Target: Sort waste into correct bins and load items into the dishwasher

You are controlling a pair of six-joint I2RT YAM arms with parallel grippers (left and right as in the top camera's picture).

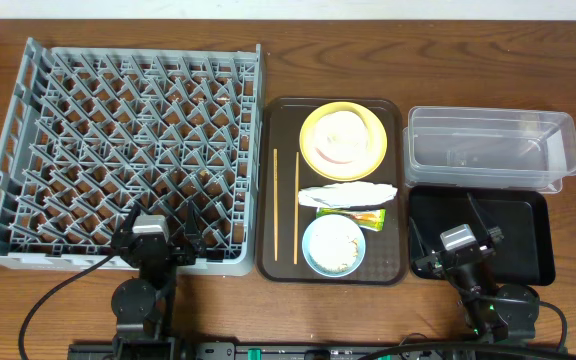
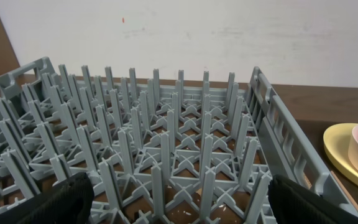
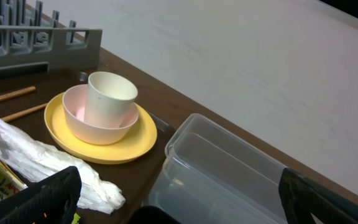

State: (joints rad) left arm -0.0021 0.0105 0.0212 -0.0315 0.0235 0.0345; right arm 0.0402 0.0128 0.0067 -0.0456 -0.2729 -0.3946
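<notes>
The grey dish rack (image 1: 260, 120) fills the left of the table and holds nothing; it also fills the left wrist view (image 2: 166, 143). On a brown serving tray (image 1: 283, 130) are a yellow plate (image 1: 315, 150) carrying a pink bowl (image 3: 98, 121) with a cream cup (image 3: 109, 93) in it, a white paper wrapper (image 1: 348, 195), a green-yellow packet (image 1: 368, 216), a light blue bowl (image 1: 334, 245) of rice crumbs, and two chopsticks (image 1: 296, 205). The clear tub (image 1: 488, 115) and black tray (image 1: 513, 230) sit at right. My left gripper (image 2: 185, 202) is open over the rack's near edge. My right gripper (image 3: 185, 199) is open and empty over the black tray.
The serving tray lies between the rack and the two bins. The clear tub stands behind the black tray. Bare wooden table runs along the far edge, with a white wall beyond it.
</notes>
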